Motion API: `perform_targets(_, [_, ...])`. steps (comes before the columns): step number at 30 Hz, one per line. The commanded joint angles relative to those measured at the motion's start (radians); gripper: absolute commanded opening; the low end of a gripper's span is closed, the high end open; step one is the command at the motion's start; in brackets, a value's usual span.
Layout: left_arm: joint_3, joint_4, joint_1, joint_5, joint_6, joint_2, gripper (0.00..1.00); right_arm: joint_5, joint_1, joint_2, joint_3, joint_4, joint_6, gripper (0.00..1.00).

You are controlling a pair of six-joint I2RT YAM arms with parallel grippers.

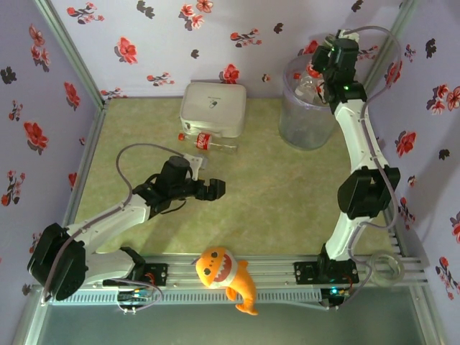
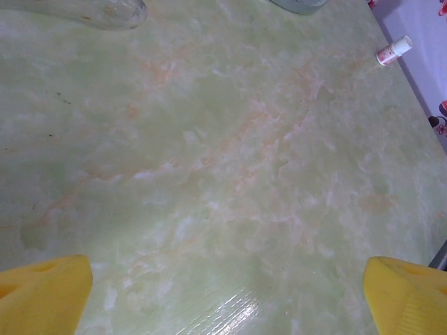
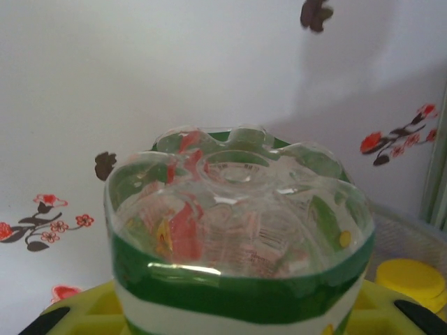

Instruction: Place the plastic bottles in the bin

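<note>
Clear plastic — the green-banded bottle (image 3: 237, 230) sits gripped in the right fingers (image 3: 87, 313) over the bin (image 1: 305, 126); left fingers (image 2: 42, 296) spread wide above the bench (image 2: 223, 174); a red-labelled bottle (image 1: 206, 141) lies beside the white box (image 1: 213, 106).

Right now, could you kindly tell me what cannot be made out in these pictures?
- Top external: what lies in the bin, which is covered by the right gripper and blurred by the cloudy wall.
- Right wrist: the cap and neck of the held green-banded bottle, hidden behind its own base.
- Left wrist: the clear bottle, cut off by the top edge.
- Left wrist: the label of the small bottle, too small to read.
</note>
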Motion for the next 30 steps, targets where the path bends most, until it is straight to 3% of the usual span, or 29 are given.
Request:
perform_targets(1, [-0.005, -0.003, 0.005, -0.017, -0.004, -0.023, 1.00, -0.072, -0.023, 0.041, 0.053, -0.074, 0.073, 0.36])
perform_targets(17, [0.012, -0.024, 0.009, -0.019, 0.006, -0.017, 1.00, -0.179, -0.080, 0.198, 0.108, -0.192, 0.114, 0.40])
perform_targets(23, [0.018, -0.026, 0.009, -0.019, 0.006, -0.007, 1.00, -0.203, -0.088, 0.214, 0.113, -0.210, 0.118, 0.63])
perform_targets(30, [0.029, -0.022, 0.011, -0.017, 0.007, 0.015, 1.00, -0.209, -0.087, 0.129, 0.141, -0.228, 0.097, 0.76])
